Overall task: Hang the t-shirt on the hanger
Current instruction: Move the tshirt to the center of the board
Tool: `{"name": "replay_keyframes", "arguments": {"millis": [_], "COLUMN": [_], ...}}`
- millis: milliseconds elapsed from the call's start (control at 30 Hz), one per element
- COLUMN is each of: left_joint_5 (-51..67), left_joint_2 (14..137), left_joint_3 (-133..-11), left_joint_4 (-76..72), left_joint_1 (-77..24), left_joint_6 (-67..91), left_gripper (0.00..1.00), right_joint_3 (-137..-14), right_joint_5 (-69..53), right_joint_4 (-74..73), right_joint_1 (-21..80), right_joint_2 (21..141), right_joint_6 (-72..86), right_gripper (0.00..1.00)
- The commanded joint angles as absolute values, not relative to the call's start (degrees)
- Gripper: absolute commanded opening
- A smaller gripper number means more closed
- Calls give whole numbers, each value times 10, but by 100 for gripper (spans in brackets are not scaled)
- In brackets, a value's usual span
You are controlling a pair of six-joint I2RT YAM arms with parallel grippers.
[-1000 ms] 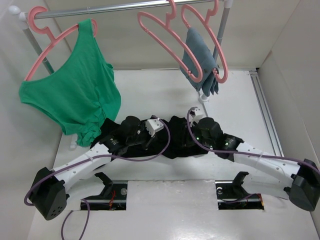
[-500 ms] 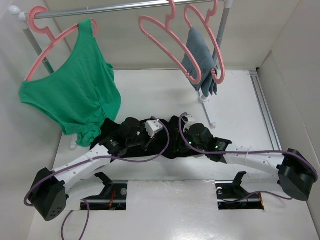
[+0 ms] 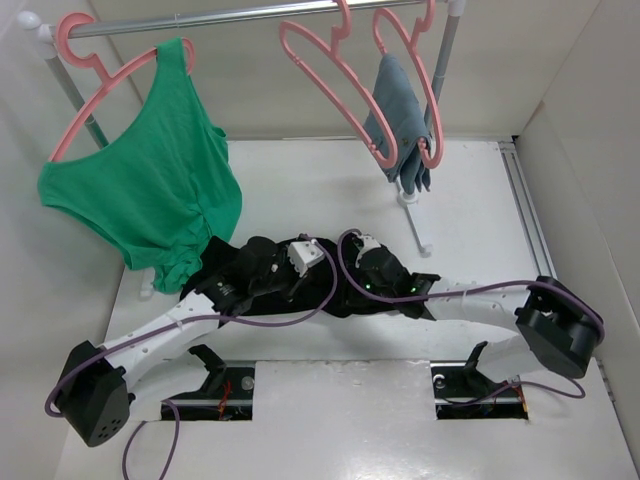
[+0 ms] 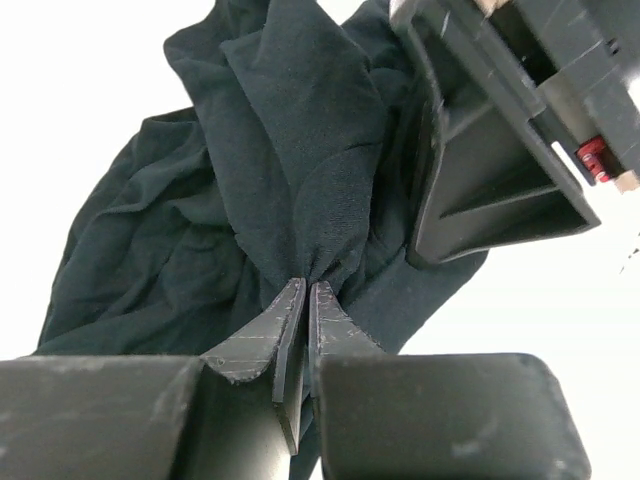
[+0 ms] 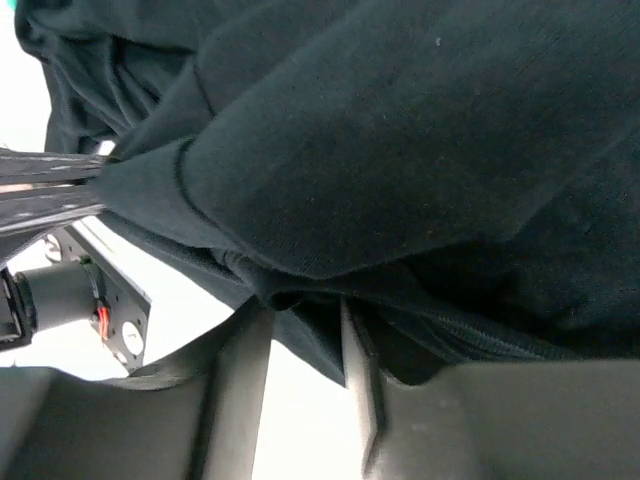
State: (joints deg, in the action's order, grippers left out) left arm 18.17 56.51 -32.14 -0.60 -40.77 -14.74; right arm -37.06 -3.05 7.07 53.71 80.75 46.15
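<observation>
The black t-shirt [image 3: 330, 298] lies crumpled on the table between both arms. My left gripper [image 3: 320, 272] is shut on a bunched fold of it; the left wrist view [image 4: 305, 288] shows the cloth [image 4: 290, 150] fanning out from the closed tips. My right gripper [image 3: 347, 272] sits just to its right, low over the shirt. In the right wrist view it [image 5: 297, 320] is open, with a flap of the shirt [image 5: 400, 150] hanging between its fingers. The empty salmon-pink hanger [image 3: 335, 85] hangs on the rail at the back.
A rail [image 3: 230, 15] spans the back. On it hang a pink hanger with a green tank top [image 3: 150, 190] at left and one with grey-blue cloth [image 3: 400, 115] at right. The rack's right pole foot [image 3: 412, 198] stands behind the shirt. White walls enclose the table.
My right arm has swung left over the shirt, bringing its gripper close beside the left one. The left gripper has stayed put, holding the fold.
</observation>
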Motion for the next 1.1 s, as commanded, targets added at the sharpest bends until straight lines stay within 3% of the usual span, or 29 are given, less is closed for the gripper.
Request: {"name": "replay_keyframes", "arguments": {"millis": [0, 100, 400, 533, 633, 800, 1000, 1067], "left_joint_5": [165, 165, 165, 165, 151, 105, 80, 99], "left_joint_2": [548, 548, 553, 553, 558, 569, 587, 587], "left_joint_3": [-312, -312, -307, -307, -307, -325, -379, -402], "left_joint_4": [-17, -17, -22, -22, -22, -9, 19, 32], "left_joint_1": [-410, -410, -410, -410, -410, -389, -323, -316], "left_joint_6": [-154, -159, -159, -159, -159, -165, -178, -183], "left_gripper": [0, 0, 0, 0, 0, 0, 0, 12], "right_joint_3": [-392, -405, -424, -424, -418, -403, -499, -541], "right_joint_5": [3, -10, -57, -74, -74, -119, -181, -197], "right_joint_4": [111, 124, 171, 196, 196, 182, -5, -53], "right_joint_1": [541, 535, 523, 511, 499, 479, 467, 467], "right_joint_2": [787, 787, 842, 849, 844, 772, 661, 653], "right_joint_6": [445, 424, 406, 406, 400, 344, 149, 99], "right_gripper": [41, 49, 51, 38, 2, 0, 0, 0]}}
